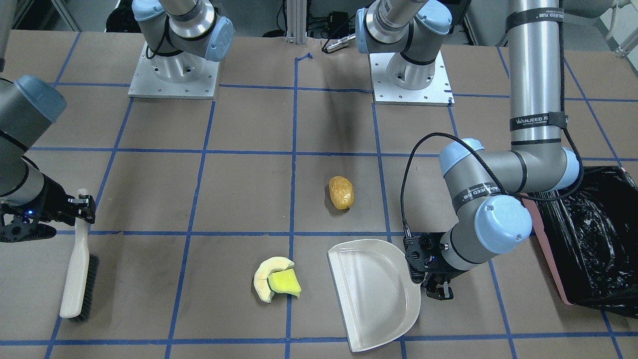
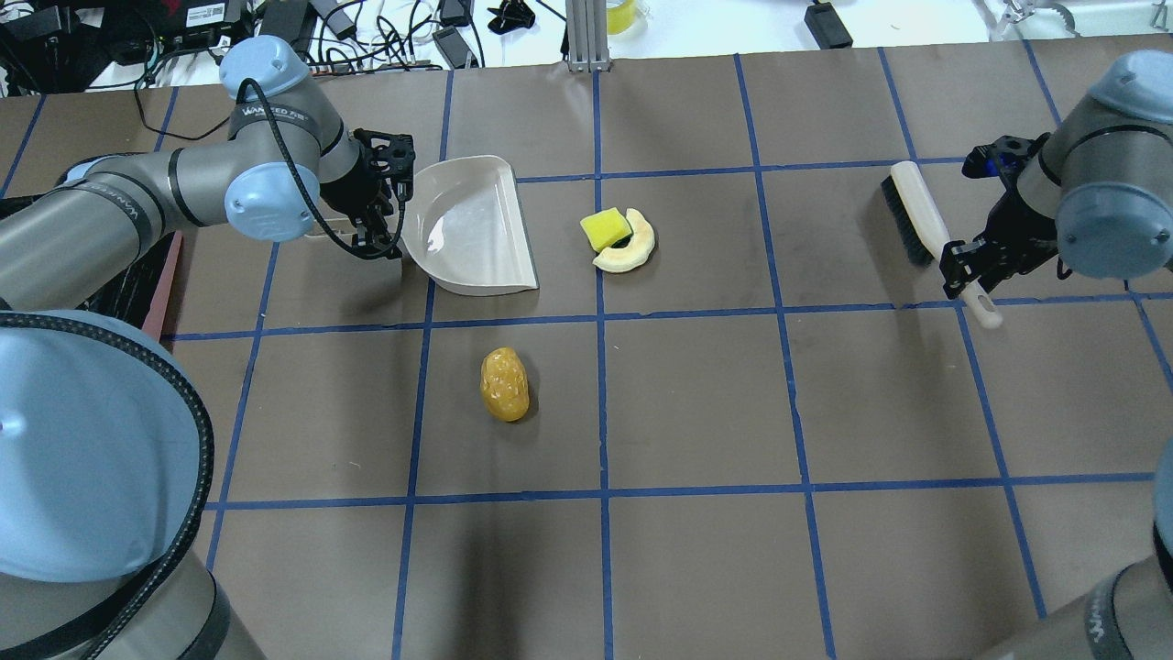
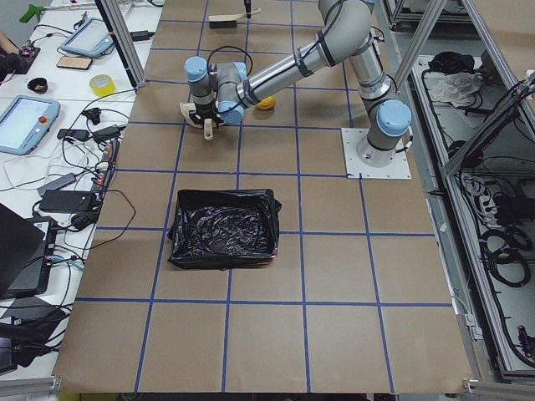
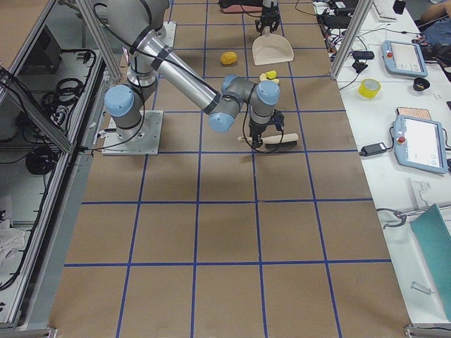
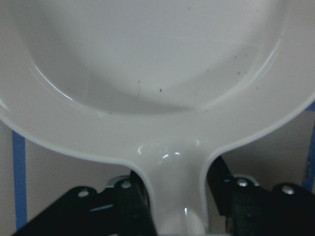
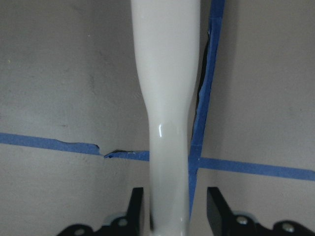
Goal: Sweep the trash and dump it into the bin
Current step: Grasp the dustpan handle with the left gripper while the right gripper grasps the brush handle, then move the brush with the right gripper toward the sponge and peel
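The orange-brown potato-like lump (image 1: pixel 341 193) lies mid-table, also in the overhead view (image 2: pixel 505 384). The pale-yellow peel with its yellow-green wedge (image 1: pixel 276 284) lies beside the off-white dustpan (image 1: pixel 374 294), which rests flat on the table. My left gripper (image 1: pixel 424 271) is open with its fingers either side of the dustpan handle (image 5: pixel 177 196). My right gripper (image 2: pixel 967 270) is open around the white handle of the brush (image 6: pixel 167 98), which lies on the table (image 2: pixel 921 215). The pink bin with the black bag (image 1: pixel 588 239) stands beyond my left arm.
Blue tape lines grid the brown table (image 2: pixel 696 403). The two arm bases (image 1: pixel 174 75) stand at the robot's side. Monitors, cables and a tape roll (image 3: pixel 102 84) lie on the benches past the table's far edge.
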You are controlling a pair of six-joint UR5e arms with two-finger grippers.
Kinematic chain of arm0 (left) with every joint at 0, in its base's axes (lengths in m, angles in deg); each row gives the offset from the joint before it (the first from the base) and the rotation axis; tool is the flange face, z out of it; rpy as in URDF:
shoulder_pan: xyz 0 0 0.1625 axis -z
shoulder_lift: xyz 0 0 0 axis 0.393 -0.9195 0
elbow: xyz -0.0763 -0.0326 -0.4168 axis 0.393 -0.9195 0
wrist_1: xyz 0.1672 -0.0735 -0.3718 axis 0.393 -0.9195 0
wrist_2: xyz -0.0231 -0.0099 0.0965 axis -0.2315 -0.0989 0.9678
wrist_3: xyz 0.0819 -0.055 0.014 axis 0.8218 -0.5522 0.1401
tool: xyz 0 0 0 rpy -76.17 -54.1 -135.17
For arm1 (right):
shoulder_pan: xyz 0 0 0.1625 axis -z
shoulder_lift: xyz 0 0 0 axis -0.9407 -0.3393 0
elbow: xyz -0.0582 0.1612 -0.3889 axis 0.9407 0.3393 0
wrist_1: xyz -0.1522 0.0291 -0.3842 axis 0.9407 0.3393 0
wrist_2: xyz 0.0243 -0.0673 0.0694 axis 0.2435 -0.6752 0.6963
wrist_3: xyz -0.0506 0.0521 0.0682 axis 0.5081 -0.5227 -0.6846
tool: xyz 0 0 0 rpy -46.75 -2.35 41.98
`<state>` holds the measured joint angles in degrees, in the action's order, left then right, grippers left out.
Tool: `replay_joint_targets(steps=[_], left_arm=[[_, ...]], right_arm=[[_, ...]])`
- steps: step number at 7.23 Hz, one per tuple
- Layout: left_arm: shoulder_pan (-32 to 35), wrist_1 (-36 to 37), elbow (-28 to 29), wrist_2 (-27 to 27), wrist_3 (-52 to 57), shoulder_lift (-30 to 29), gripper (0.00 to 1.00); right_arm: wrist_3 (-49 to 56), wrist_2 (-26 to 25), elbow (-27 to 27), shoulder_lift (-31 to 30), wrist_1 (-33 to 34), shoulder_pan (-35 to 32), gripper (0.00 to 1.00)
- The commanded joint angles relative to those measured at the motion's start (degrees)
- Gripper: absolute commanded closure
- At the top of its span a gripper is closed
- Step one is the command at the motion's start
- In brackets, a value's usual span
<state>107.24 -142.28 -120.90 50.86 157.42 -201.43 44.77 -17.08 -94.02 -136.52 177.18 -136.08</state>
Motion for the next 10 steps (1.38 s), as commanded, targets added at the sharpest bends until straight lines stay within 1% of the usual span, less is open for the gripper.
replay_joint_targets(steps=[1, 2, 4, 5, 6, 8, 10], left_arm=[[0.1, 0.9, -0.6, 0.0, 0.1, 0.1, 0.89], [0.2, 0.9, -0.6, 0.0, 0.1, 0.4, 1.0], [0.5, 0.9, -0.6, 0.6, 0.3, 0.6, 1.0], [0.5, 0.9, -0.6, 0.6, 0.3, 0.3, 1.0], [0.6, 1.1, -0.6, 0.6, 0.3, 0.1, 1.0], [0.6, 1.3, -0.6, 0.5, 0.2, 0.0, 1.0], [0.8, 1.3, -0.6, 0.5, 0.0, 0.8, 1.0]], right_arm=[[-0.7, 0.2, 0.3, -0.4, -3.7, 0.0, 1.0], [-0.9, -0.2, 0.5, -0.6, -3.8, 0.0, 1.0], [-1.0, 0.3, 1.3, -3.2, -4.0, -0.9, 1.0], [-1.3, 0.5, 1.4, -3.5, -3.7, -3.1, 1.0], [-6.1, 0.4, 1.5, -3.5, -3.4, -6.4, 1.0], [-18.7, 0.3, 1.5, -3.5, -3.2, -16.3, 1.0], [-27.8, 0.6, 1.6, -2.6, -1.6, -24.1, 1.0]])
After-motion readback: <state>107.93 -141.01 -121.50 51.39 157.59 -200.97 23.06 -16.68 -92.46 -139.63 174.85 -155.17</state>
